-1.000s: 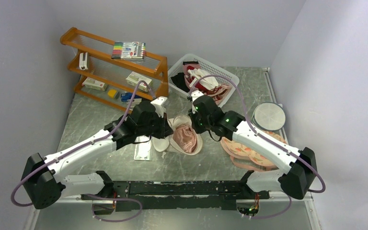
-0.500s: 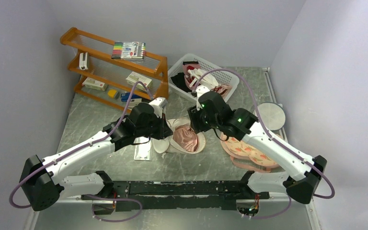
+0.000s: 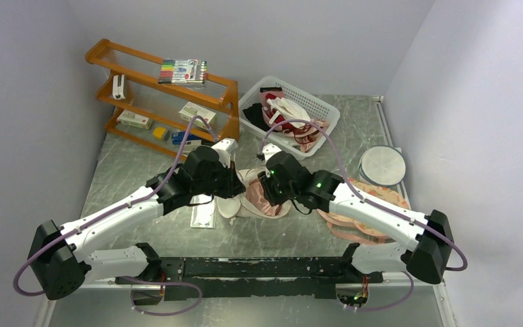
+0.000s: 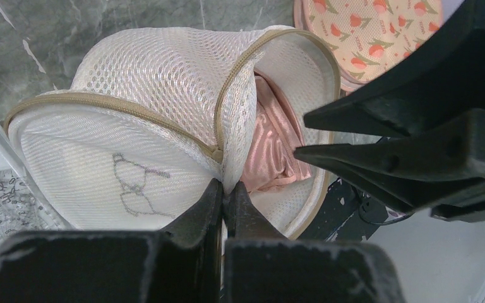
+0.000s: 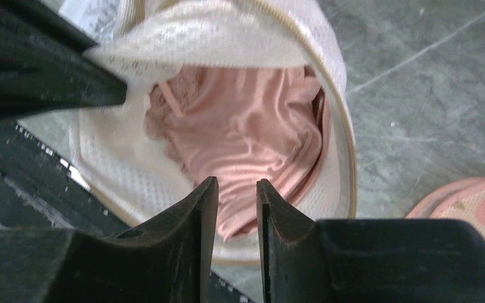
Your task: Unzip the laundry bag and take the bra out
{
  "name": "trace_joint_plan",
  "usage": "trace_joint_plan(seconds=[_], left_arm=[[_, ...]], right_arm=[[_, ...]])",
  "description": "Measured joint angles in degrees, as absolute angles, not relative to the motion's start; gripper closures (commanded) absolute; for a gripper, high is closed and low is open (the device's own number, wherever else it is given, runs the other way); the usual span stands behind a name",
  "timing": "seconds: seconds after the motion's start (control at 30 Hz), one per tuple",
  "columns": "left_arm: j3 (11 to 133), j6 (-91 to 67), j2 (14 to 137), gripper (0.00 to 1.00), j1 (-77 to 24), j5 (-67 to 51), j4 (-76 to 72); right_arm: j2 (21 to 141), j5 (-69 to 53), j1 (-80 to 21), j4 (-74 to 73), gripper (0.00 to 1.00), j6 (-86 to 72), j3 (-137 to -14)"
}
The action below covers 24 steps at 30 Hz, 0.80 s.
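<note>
Softly creased satin bra (image 5: pixel 246 145), mesh bag (image 4: pixel 164 82)

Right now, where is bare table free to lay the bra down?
Free: the table between the wooden shelf and left arm; the far strip between basket and grey disc. Crowded: around the laundry bag, and the peach pads at right.

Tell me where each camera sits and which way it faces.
Top external: above and behind the robot, looking down on the table; left arm and right arm show whole.
Left wrist: looks along the left gripper, which pinches the laundry bag; own fingers show.
Right wrist: looks past the right gripper at the bra; own fingers show.
Shared: both wrist views show laundry bag, bra and the other gripper.
</note>
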<state>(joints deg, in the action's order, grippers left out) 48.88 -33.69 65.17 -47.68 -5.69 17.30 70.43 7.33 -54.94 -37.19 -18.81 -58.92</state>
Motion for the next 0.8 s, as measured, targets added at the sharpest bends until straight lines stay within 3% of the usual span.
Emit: trace_joint_plan(seconds=[0.53, 0.8], left_arm=[[48.88, -33.71, 65.54, 0.93, -47.68, -5.67, 17.34], [48.88, -33.69, 65.58, 0.93, -47.68, -5.69, 17.37]], right_arm=[[74.15, 19.31, -54.94, -10.22, 0.61, -14.55, -43.72], [75.92, 21.08, -54.96, -3.55, 0.59, -13.54, -42.39]])
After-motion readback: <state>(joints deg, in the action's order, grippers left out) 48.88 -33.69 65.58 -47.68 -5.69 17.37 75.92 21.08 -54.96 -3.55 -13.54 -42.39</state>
